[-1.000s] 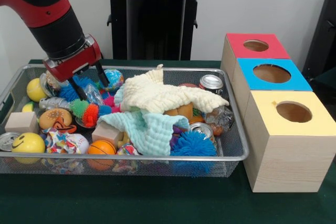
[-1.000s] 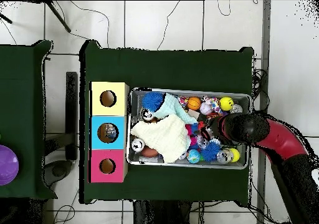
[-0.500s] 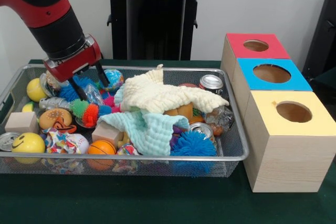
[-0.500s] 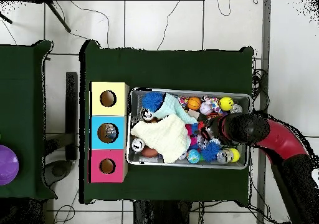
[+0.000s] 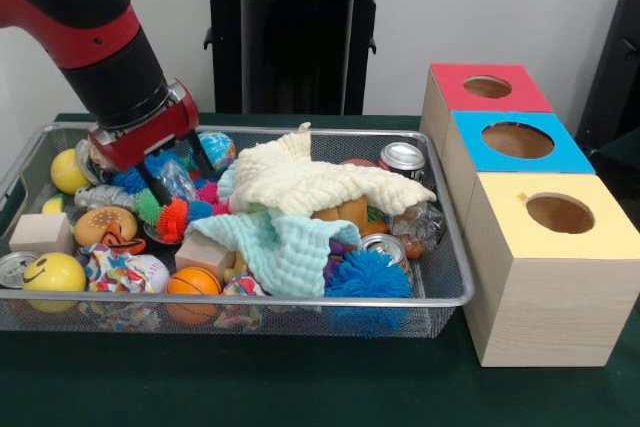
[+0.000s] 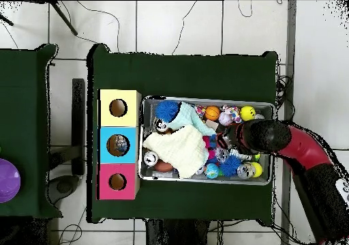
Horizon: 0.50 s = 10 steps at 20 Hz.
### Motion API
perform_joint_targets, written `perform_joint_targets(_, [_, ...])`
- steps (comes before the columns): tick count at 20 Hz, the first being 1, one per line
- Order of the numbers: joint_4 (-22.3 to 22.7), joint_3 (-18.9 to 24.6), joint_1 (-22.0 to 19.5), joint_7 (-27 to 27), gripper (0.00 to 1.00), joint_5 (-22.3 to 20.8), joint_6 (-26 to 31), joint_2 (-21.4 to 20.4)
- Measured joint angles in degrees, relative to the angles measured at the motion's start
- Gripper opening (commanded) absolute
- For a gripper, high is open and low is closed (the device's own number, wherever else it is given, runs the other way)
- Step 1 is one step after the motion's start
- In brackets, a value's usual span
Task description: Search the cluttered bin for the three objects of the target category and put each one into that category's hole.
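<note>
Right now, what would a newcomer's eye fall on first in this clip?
The red and black arm, its open gripper dipping into the wire bin of toys. Then the pale yellow cloth heaped mid-bin, and three wooden boxes with red, blue and yellow holed tops beside it.

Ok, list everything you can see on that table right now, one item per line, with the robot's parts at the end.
Wire bin: one, silver, on the green table.
Boxes with holes: three, red, blue, yellow, beside the bin.
Cloths: two, cream and light blue, mid bin.
Cans: three at least, silver; one at the far corner.
Smiley ball: one, yellow, front corner.
Spiky balls: two at least, blue, front and back.
Wooden blocks: two, one at the edge.
Gripper: red, fingers open, over the toys.
</note>
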Motion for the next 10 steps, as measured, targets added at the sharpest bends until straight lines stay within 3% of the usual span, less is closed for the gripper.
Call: perform_joint_targets(10, [-3.3,0.0,1.3,0.0,1.0,0.0,0.5,2.9])
